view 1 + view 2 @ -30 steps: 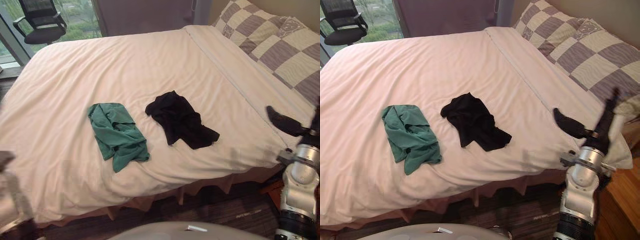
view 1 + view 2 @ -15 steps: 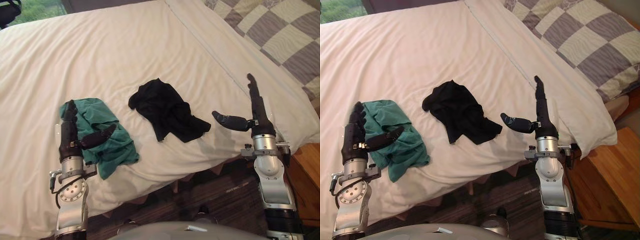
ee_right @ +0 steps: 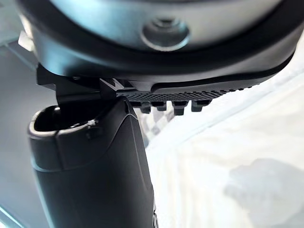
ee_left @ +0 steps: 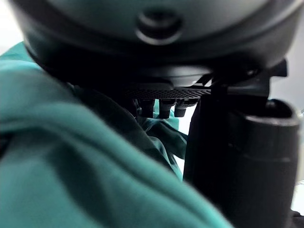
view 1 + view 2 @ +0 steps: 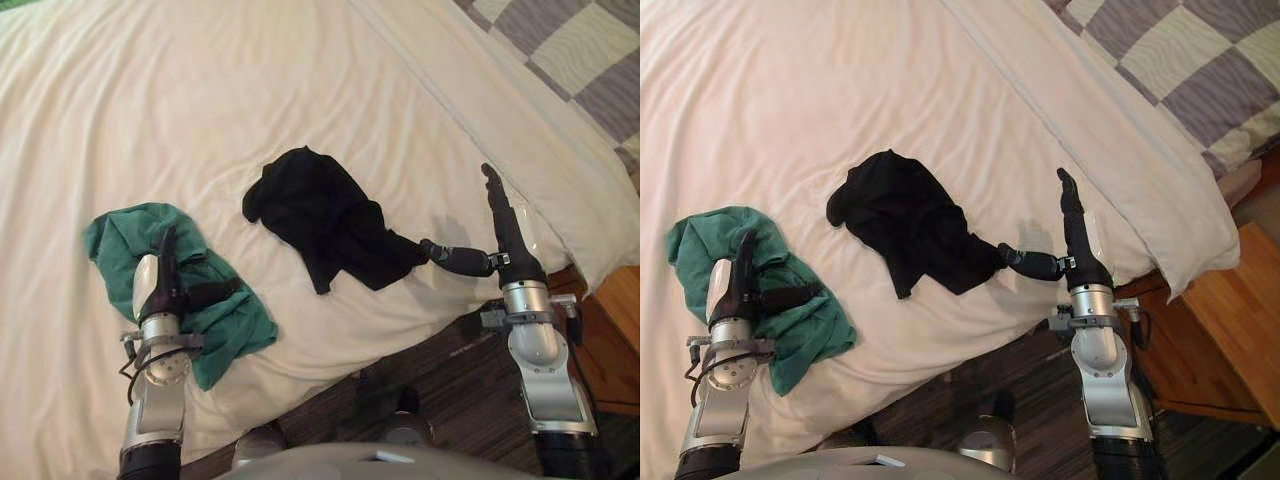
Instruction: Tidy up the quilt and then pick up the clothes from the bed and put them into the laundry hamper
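A crumpled green garment (image 5: 120, 240) lies on the white quilt (image 5: 230, 90) near the bed's front edge. My left hand (image 5: 160, 285) is over it, fingers straight, thumb out to the side; the green cloth (image 4: 71, 180) shows close under the hand in the left wrist view. A black garment (image 5: 320, 215) lies in a heap to the right of the green one. My right hand (image 5: 505, 235) is just right of it, fingers straight and pointing up the bed, its thumb reaching to the black cloth's edge. Pale quilt (image 3: 228, 166) shows past the right hand.
Checked grey-and-white pillows (image 5: 1180, 60) lie at the upper right, with the folded-back quilt edge (image 5: 1110, 130) below them. A wooden bedside piece (image 5: 1215, 340) stands at the right. Dark floor (image 5: 420, 370) runs along the bed's front edge.
The camera has tipped further down toward the bed's front. My left hand has come down onto the green garment. The right hand has moved left, its thumb now at the black garment.
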You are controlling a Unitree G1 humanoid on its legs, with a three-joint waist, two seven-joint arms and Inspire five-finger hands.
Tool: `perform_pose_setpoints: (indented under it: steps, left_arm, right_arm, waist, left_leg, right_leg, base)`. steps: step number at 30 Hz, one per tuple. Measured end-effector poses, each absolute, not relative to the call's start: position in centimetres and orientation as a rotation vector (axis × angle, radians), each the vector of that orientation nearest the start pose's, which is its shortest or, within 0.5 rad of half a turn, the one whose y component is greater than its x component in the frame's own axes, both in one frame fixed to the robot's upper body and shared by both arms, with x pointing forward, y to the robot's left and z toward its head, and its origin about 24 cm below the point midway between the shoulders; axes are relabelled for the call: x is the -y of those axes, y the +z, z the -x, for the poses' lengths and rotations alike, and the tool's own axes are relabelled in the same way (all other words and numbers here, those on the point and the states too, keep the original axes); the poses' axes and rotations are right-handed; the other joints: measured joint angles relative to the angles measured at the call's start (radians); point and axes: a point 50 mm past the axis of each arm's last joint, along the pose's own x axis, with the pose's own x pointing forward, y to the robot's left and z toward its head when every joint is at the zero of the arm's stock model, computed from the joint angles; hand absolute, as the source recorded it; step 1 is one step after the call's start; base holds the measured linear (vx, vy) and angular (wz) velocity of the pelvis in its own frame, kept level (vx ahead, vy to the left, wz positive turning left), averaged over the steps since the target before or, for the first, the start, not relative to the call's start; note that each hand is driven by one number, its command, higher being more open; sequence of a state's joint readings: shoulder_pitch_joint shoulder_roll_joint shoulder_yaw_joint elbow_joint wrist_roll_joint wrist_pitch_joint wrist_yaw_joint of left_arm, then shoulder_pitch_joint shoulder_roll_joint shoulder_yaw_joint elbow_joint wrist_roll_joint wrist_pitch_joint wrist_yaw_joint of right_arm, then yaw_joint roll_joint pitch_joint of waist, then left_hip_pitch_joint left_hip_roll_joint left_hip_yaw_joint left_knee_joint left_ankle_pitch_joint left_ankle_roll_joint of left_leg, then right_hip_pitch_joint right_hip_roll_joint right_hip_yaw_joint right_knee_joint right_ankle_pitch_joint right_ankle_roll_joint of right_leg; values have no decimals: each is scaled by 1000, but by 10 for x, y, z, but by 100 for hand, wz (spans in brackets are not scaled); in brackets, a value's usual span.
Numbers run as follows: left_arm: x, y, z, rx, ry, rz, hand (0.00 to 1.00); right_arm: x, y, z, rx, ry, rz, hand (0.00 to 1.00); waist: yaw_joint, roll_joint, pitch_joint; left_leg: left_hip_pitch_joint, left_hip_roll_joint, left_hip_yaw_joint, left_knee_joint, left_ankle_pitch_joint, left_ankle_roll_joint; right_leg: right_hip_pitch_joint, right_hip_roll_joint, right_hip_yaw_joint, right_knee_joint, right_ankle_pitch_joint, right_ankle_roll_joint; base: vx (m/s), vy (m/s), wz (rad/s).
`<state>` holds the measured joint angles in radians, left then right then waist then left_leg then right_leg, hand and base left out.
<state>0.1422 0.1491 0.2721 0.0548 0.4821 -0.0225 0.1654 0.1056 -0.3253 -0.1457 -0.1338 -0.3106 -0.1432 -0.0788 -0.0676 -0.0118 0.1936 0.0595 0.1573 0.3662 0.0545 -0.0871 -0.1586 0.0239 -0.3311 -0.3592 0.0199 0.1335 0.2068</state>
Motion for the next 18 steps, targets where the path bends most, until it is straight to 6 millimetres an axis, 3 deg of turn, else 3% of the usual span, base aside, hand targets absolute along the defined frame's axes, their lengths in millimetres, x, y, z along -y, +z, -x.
perform_pose_setpoints:
  steps: [1,2,3,4,6,7,8,9,10,11,13,14,15,16,18]
  left_arm:
    - [-259,14,-200,-193,416,-648,100]
    - [-258,14,-200,-190,420,-642,100]
    - [-252,13,-199,-185,424,-611,100]
    - [-248,12,-197,-182,427,-595,100]
    - [-245,14,-186,-179,453,-571,100]
    - [-247,15,-182,-175,472,-567,100]
    - [-250,16,-181,-178,488,-565,100]
    - [-255,17,-178,-182,513,-567,100]
    - [-255,14,-176,-196,525,-553,100]
    - [-252,12,-174,-205,529,-537,100]
    - [-247,10,-172,-206,522,-519,100]
    - [-248,11,-172,-203,532,-517,0]
    - [-257,14,-162,-209,572,-538,0]
    - [-261,15,-159,-211,596,-540,0]
    - [-261,11,-152,-238,589,-546,0]
  right_arm:
    - [232,82,-229,190,-175,623,100]
    - [230,80,-228,186,-182,603,100]
    - [232,82,-228,193,-200,600,100]
    - [234,82,-229,194,-207,602,100]
    - [232,80,-229,187,-194,592,100]
    - [230,78,-228,180,-188,584,100]
    - [228,77,-228,176,-183,575,100]
    - [225,75,-226,174,-182,558,100]
    - [228,74,-221,163,-187,568,100]
    - [230,73,-219,152,-192,574,100]
    - [240,76,-218,148,-223,594,100]
    - [240,76,-219,151,-220,595,100]
    - [233,72,-217,142,-204,582,100]
    - [231,69,-214,128,-192,608,100]
    - [231,67,-213,118,-186,611,100]
  waist:
    - [3,-7,3]
    - [4,-28,10]
    - [8,-17,8]
    - [12,-5,8]
    - [13,10,10]
    - [13,19,15]
    - [13,17,14]
    - [13,1,10]
    - [11,6,9]
    - [7,23,4]
    - [0,102,25]
    - [1,115,31]
    - [3,85,15]
    - [7,75,7]
    - [11,77,4]
  left_leg:
    - [-33,15,-6,108,-18,12]
    - [-76,16,-6,176,-56,-6]
    - [-82,-27,-28,21,-27,9]
    - [-69,-38,-47,-42,57,43]
    - [-37,-33,-59,-77,74,61]
    - [-37,-12,-78,-77,73,62]
    - [-36,-4,-81,-76,73,62]
    - [-34,-4,-81,-71,68,54]
    - [-31,-5,-84,-47,42,25]
    - [-30,6,-89,-40,37,21]
    - [-3,66,-87,-47,47,24]
    - [8,84,-87,-48,50,22]
    - [17,72,-84,-56,51,19]
    - [21,70,-97,-54,41,-8]
    - [14,76,-88,-44,44,-3]
  right_leg:
    - [14,-8,-4,25,6,-8]
    - [26,-23,-1,28,8,-10]
    - [43,-36,-8,33,8,-10]
    - [44,-31,-12,39,8,-9]
    - [21,-39,-55,93,-20,11]
    - [32,8,-31,25,-131,16]
    - [40,40,-20,-47,-134,7]
    - [44,85,-15,-107,-90,-7]
    - [72,95,-77,-103,-60,-13]
    - [83,105,-77,-103,-63,-16]
    - [25,125,-75,97,-124,-43]
    - [-17,118,-75,171,-175,-43]
    - [-15,120,-59,89,-181,-50]
    - [2,123,-73,64,-157,-46]
    - [2,130,-74,62,-155,-50]
  base:
    - [69,-23,21]
    - [-3,26,35]
    - [-53,71,25]
    - [-15,72,10]
    - [100,-7,11]
    - [73,-95,25]
    - [24,-152,20]
    - [25,-206,38]
    - [52,-174,43]
    - [97,-125,60]
    - [80,-55,25]
    - [-20,-58,-1]
    - [-39,-108,15]
    - [-29,-121,13]
    - [6,-85,4]
